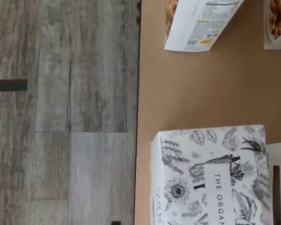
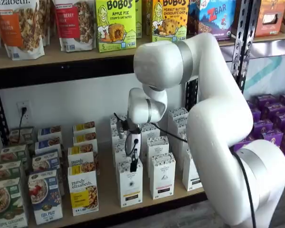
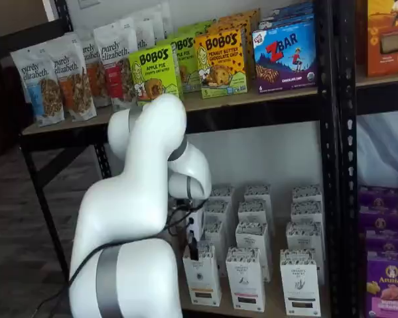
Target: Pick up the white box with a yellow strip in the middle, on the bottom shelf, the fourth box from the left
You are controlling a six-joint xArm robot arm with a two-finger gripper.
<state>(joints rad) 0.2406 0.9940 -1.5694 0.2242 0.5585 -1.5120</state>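
- Shelf view first: the gripper (image 2: 133,164) hangs from the white wrist just above the front-row white box (image 2: 130,182), its black fingers pointing down at the carton's patterned top.
- The fingers show side-on, so no gap between them can be made out by eye; they appear to stand at their widest, and nothing is held between them.
- In both shelf views the white box stands upright at the front edge of the bottom shelf (image 2: 107,205), long axis vertical, with like white cartons ranked behind it and to its side.
- From the other front camera the gripper (image 3: 193,248) sits over the near upper corner of the white box (image 3: 201,274), close to touching or just clear; I cannot tell which.
- The wrist view shows a speckled botanical carton top (image 1: 210,178) directly below, with pale shelf board around it.
- Judged from this, the target lies straight beneath the gripper, so the coming move is a short descent to straddle the narrow top.
- Beyond the white box, the purely elizabeth box (image 2: 83,190) stands on the same shelf, clear of the fingers.
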